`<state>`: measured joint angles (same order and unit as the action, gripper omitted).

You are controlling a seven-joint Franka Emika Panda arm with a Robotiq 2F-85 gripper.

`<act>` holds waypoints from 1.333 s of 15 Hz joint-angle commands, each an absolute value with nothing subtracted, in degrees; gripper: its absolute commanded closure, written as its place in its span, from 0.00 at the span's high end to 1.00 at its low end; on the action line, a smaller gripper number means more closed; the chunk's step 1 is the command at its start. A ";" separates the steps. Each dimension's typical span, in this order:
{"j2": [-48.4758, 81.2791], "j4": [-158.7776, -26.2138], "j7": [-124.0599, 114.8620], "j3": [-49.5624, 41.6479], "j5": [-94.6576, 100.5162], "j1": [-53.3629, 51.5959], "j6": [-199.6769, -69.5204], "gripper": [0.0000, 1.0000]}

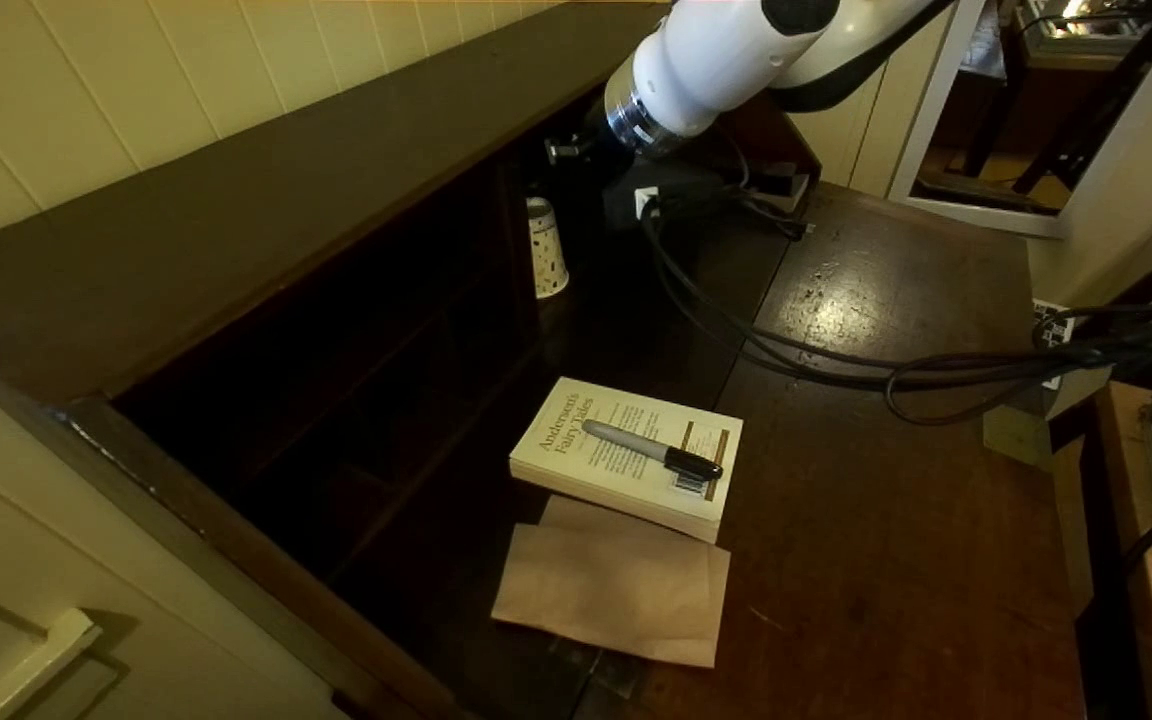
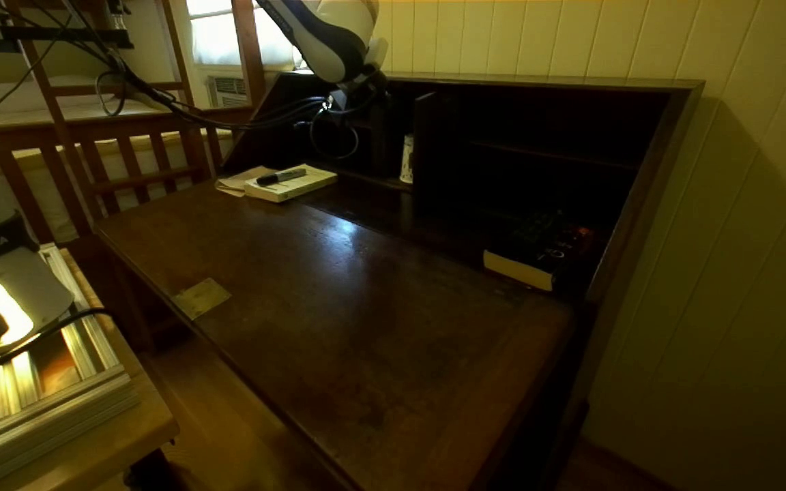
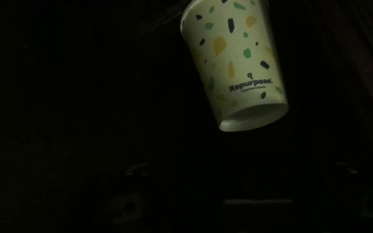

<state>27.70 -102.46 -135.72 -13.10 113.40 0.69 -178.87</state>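
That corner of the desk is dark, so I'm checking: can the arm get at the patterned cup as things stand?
Probably yes: the tool stands open, and in the wrist view nothing visible blocks the patterned cup. The upright divider looks close beside it, though, and could crowd the approach.

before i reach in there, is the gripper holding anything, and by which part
Nothing is held: the gripper stands open, and the speckled cup shows beyond its jaws, not between them.
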 commanded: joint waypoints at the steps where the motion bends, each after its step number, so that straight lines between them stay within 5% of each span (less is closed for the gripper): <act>1: 28.06 -101.69 -136.33 -12.84 114.49 1.11 -178.39 1.00; 20: 32.52 -99.40 -136.88 -12.15 114.71 1.82 -176.16 1.00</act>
<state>31.53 -100.23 -136.97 -12.23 114.56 1.28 -175.26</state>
